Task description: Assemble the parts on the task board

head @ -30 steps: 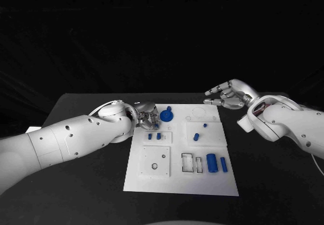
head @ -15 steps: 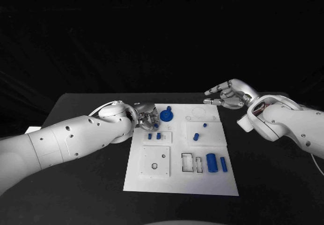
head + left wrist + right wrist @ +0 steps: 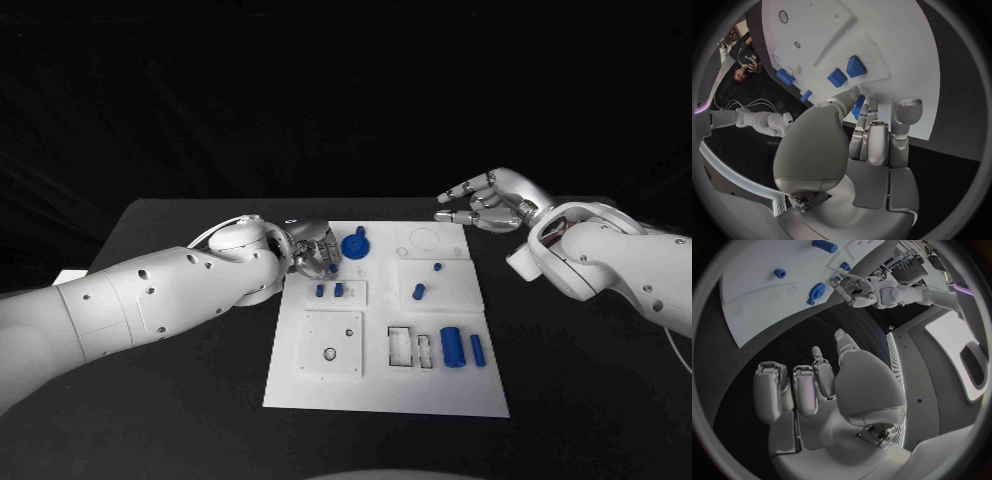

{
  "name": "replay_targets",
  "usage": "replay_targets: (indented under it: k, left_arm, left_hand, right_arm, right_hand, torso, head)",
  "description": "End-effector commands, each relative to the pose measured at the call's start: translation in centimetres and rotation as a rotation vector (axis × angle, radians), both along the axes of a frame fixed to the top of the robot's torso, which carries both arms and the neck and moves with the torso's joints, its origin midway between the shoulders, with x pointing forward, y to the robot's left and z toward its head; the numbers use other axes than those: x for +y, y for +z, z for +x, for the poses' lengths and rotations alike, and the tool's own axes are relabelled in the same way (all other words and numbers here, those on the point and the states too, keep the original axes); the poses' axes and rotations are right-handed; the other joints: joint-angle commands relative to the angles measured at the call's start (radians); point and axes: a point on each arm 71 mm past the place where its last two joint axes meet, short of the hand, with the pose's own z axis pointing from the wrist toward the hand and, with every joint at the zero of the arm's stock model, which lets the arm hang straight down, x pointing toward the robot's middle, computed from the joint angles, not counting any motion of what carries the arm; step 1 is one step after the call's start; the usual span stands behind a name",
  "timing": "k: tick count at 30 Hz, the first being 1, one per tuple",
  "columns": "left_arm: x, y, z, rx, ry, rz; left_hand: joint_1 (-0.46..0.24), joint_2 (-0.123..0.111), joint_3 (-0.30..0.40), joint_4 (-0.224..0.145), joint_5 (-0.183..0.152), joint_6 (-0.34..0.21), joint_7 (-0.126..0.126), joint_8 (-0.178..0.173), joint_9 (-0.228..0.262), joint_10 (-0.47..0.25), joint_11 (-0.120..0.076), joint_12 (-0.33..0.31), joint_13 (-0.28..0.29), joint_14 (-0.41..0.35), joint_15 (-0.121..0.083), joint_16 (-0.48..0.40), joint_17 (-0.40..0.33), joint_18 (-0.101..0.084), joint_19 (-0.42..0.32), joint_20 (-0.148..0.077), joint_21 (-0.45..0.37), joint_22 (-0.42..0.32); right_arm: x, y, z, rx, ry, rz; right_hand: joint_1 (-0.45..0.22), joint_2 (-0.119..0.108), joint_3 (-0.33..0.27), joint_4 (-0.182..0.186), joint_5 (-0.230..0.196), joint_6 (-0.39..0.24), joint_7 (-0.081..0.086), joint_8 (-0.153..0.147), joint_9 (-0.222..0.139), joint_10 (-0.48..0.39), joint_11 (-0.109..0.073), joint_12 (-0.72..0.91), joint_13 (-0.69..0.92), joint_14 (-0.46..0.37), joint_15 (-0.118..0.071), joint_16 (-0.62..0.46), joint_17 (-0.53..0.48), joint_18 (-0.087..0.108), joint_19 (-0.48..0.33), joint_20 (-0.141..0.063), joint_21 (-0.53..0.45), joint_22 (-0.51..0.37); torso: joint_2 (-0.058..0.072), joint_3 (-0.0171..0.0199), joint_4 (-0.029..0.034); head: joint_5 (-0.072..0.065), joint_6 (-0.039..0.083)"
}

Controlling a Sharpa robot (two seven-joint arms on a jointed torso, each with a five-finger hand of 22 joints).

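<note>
- Black counter [image 3: 188, 400] under a dark backdrop carries the white task board [image 3: 387, 395] at its middle, lying flat with its long side running away from the robot.
- Left hand [image 3: 312, 250] sits over the board's far left corner, fingers curled in close together; the left wrist view shows a blue part [image 3: 858, 106] between the fingertips [image 3: 904, 107], but whether the hand grips it or merely touches it cannot be told.
- Just beside that hand, a round blue part with a knob [image 3: 358, 243] lies on the board's far end, next to a faint circular outline [image 3: 424, 239].
- Two small blue pegs [image 3: 329, 290] stand side by side in a raised rectangular plate on the board's left half.
- Another small blue peg [image 3: 438, 267] and a short blue cylinder [image 3: 420, 292] sit in the right-hand panel.
- Nearer the robot, a thick blue cylinder [image 3: 453, 347] and a thin blue bar [image 3: 477, 349] lie side by side, parallel, at the board's right edge, next to two rectangular slots [image 3: 410, 348].
- A square plate with a dark hole [image 3: 330, 345] occupies the near left of the board.
- Right hand [image 3: 483, 203] hangs above the counter just off the board's far right corner, fingers loosely curled and apart, holding nothing.
</note>
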Motion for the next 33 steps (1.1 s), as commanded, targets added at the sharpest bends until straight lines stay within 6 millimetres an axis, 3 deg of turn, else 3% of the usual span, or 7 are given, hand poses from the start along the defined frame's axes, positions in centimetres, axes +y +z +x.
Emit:
replay_targets:
  k: [1,4,6,11,17,23,33]
  left_arm:
    - [0.1,0.0,0.0,-0.001,0.008,-0.001]
    - [0.5,0.1,0.0,-0.001,0.017,-0.006]
    - [0.8,0.1,-0.1,0.001,0.024,-0.016]
    - [2.7,0.5,-0.1,0.062,0.054,-0.202]
    - [4.8,1.5,-0.2,0.196,0.127,-0.672]
    - [7.5,1.5,-0.4,0.397,0.317,-1.217]
    - [8.6,1.3,-2.0,0.469,0.401,-1.435]
  left_hand:
    - [-0.009,-0.005,-0.014,-0.001,0.004,-0.023,-0.003,-0.004,-0.001,-0.014,0.001,-0.007,-0.001,0.029,0.008,-0.008,-0.006,-0.015,0.018,0.007,-0.011,-0.005]
    - [-0.009,-0.006,-0.03,-0.002,0.005,-0.04,-0.004,-0.003,-0.001,-0.032,0.004,-0.013,-0.002,0.027,0.01,-0.012,-0.016,-0.013,0.017,0.01,-0.023,-0.016]
    - [-0.009,-0.005,-0.039,-0.003,0.006,-0.045,-0.005,-0.002,0.0,-0.042,0.005,-0.016,-0.002,0.027,0.011,-0.013,-0.019,-0.012,0.016,0.011,-0.027,-0.019]
    - [0.001,0.011,-0.051,-0.005,0.01,-0.036,0.007,0.007,0.003,-0.061,0.011,-0.016,-0.002,0.023,0.015,-0.02,-0.036,-0.011,0.013,0.015,-0.037,-0.026]
    - [0.002,0.049,-0.024,0.007,0.012,0.033,0.027,0.042,0.012,-0.029,0.022,0.018,0.005,-0.001,0.024,-0.062,-0.111,0.002,-0.018,0.024,-0.123,-0.103]
    - [-0.042,0.067,-0.029,0.038,0.016,0.06,0.029,0.061,0.01,-0.014,0.022,0.053,0.008,-0.116,0.032,-0.199,-0.346,0.037,-0.125,0.035,-0.348,-0.298]
    - [-0.048,0.084,-0.081,0.027,0.022,0.074,0.007,0.087,0.008,0.059,-0.016,0.213,0.088,-0.143,0.006,-0.212,-0.385,0.041,-0.138,0.019,-0.376,-0.314]
  right_arm:
    - [0.0,-0.3,0.0,0.034,0.007,-0.024]
    - [-0.3,-0.6,0.1,0.063,0.002,-0.052]
    - [-0.3,-0.8,0.1,0.071,0.003,-0.074]
    - [-0.4,-1.0,-0.1,0.056,0.026,-0.187]
    - [0.2,-1.4,-1.0,0.003,0.062,-0.427]
    - [1.7,-1.8,-2.0,-0.057,0.077,-0.656]
    - [3.3,-2.4,-2.2,-0.126,0.112,-0.768]
  right_hand:
    - [0.006,0.015,-0.009,0.002,-0.001,-0.003,-0.004,-0.001,0.001,-0.07,-0.003,-0.14,-0.041,0.056,0.0,-0.02,0.051,0.017,-0.022,-0.002,-0.028,-0.044]
    - [0.021,0.023,-0.008,0.008,-0.006,0.003,-0.005,0.003,0.002,-0.294,-0.002,-0.573,-0.332,0.045,-0.002,-0.05,0.014,0.032,-0.055,-0.005,-0.08,-0.124]
    - [0.051,0.031,0.009,0.003,-0.009,0.013,-0.007,0.006,0.003,-0.343,0.005,-0.671,-0.415,0.043,-0.002,-0.061,0.002,0.033,-0.056,-0.005,-0.089,-0.134]
    - [0.164,0.019,0.12,-0.042,-0.04,0.068,0.008,0.018,0.006,-0.306,0.017,-0.953,-0.738,0.044,0.004,-0.086,-0.022,0.036,-0.05,-0.004,-0.102,-0.145]
    - [0.193,-0.01,0.212,-0.075,-0.08,0.112,-0.008,0.02,0.007,-0.236,0.002,-1.054,-0.878,0.046,0.001,-0.091,-0.023,0.034,-0.045,-0.005,-0.102,-0.142]
    - [0.17,-0.037,0.274,-0.073,-0.14,0.128,-0.01,0.01,0.005,-0.221,0.006,-1.124,-0.963,0.046,0.004,-0.097,-0.029,0.035,-0.044,0.0,-0.108,-0.15]
    - [0.15,-0.08,0.327,-0.07,-0.164,0.093,-0.015,-0.007,-0.002,-0.279,0.015,-1.165,-1.057,0.038,0.016,-0.143,-0.09,0.045,-0.064,0.013,-0.148,-0.207]
  torso:
    - [-0.001,-0.0001,-0.0004]
    - [0.0,0.0,-0.0008]
    - [0.0,-0.0006,-0.0007]
    - [-0.001,0.0007,-0.001]
    - [0.0,0.0009,0.0005]
    - [0.001,0.0066,-0.0023]
    - [0.001,0.0052,-0.0012]
  head:
    - [-0.001,0.0]
    - [-0.004,0.001]
    - [-0.004,0.003]
    - [-0.005,0.006]
    - [-0.017,0.014]
    - [-0.04,0.033]
    - [-0.05,0.034]
